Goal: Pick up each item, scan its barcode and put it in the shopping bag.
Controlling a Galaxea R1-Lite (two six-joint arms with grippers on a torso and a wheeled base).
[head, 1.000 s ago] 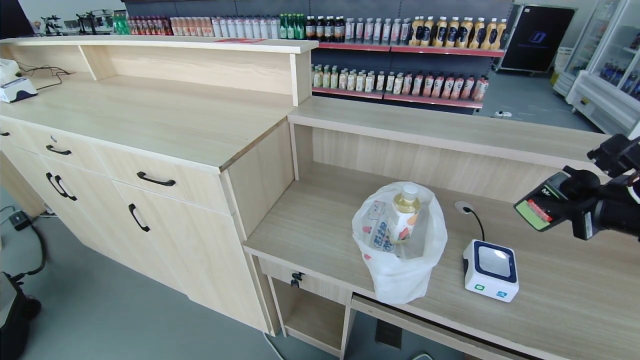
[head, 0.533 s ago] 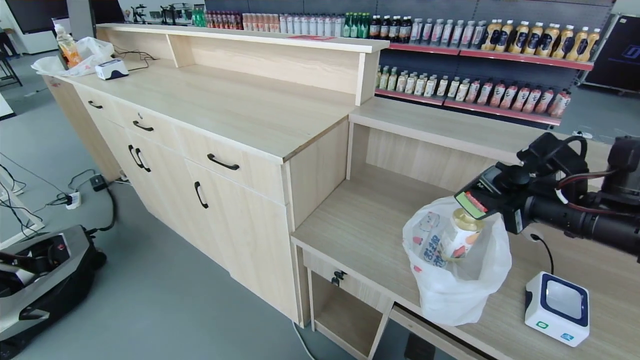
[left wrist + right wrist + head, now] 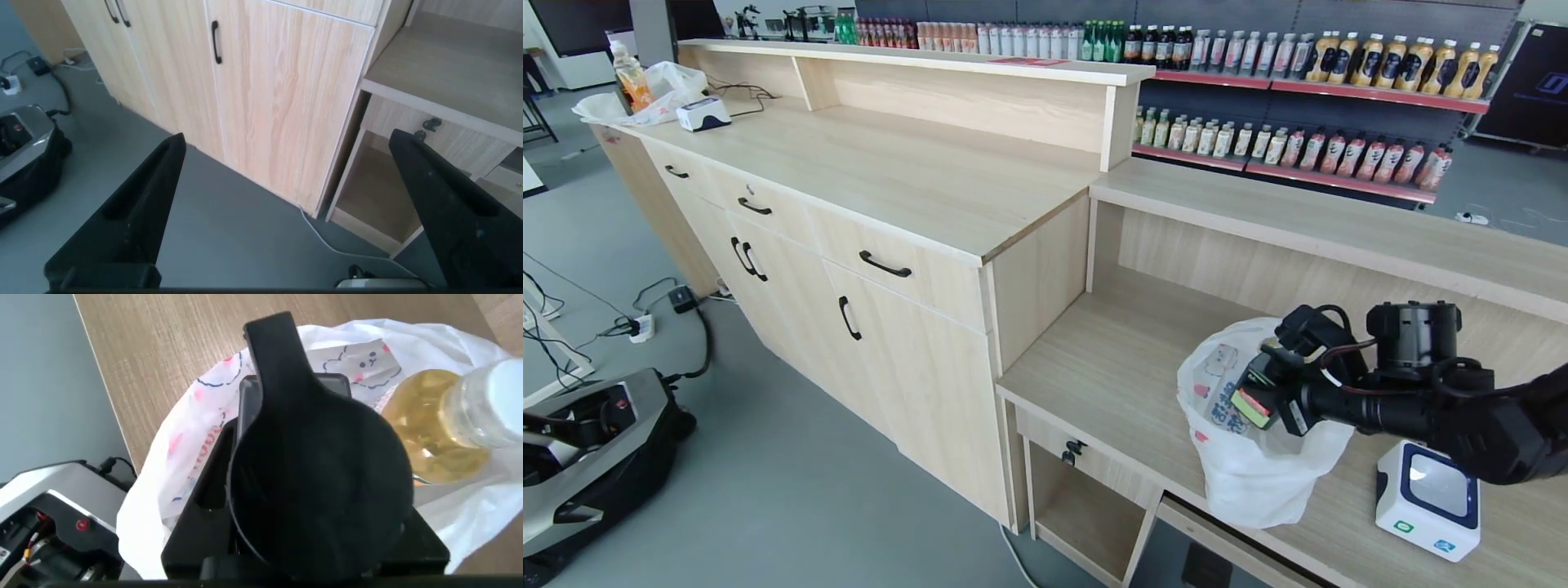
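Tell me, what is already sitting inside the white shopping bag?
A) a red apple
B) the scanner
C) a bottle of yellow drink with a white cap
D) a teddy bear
C: the right wrist view looks down into the open shopping bag, and a clear bottle of yellowish drink with a white cap sits inside it.
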